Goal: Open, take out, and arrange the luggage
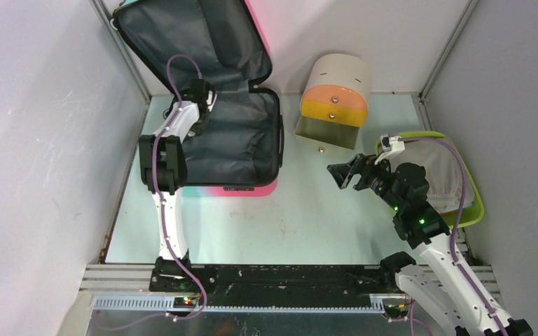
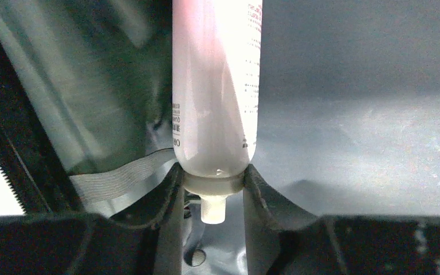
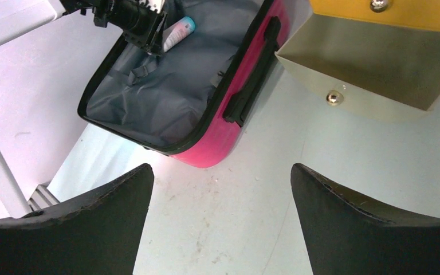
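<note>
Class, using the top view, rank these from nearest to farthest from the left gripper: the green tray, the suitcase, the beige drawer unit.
1. Suitcase, left: the left gripper, gripping a tube, is inside it.
2. Beige drawer unit, back centre.
3. Green tray, far right.

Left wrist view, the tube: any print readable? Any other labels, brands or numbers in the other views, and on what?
Nothing is clear enough to quote.
tube: lines of small print along its side, too blurred to read; no brand or number legible.
suitcase: no text shows on the grey lining or pink shell.
beige drawer unit: no text.
green tray: no text.
</note>
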You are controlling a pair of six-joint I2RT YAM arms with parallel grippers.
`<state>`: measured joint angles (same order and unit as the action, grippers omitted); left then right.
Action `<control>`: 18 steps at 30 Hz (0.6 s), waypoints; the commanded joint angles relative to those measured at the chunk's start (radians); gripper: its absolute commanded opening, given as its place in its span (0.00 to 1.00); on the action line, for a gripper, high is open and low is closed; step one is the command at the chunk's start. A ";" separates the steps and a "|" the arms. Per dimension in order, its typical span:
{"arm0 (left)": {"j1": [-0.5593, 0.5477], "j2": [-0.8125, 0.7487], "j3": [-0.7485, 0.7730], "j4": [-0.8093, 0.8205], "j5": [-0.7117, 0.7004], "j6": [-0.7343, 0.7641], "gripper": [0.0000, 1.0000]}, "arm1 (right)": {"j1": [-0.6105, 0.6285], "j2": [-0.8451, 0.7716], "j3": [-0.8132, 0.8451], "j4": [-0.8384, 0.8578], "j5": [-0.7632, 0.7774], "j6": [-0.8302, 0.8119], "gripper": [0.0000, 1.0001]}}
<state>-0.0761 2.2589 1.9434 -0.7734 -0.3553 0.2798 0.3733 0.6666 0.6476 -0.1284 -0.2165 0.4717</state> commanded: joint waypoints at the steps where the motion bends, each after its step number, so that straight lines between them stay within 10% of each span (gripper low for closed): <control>1: 0.008 -0.039 0.043 -0.002 0.050 -0.022 0.26 | -0.002 -0.013 0.001 0.043 -0.034 0.023 0.90; 18: -0.030 -0.554 -0.391 0.012 0.394 -0.207 0.02 | 0.052 -0.122 -0.008 0.080 -0.009 0.250 0.85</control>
<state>-0.0959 1.8767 1.6318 -0.8078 -0.0788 0.1429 0.3988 0.5636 0.6346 -0.1101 -0.2298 0.6483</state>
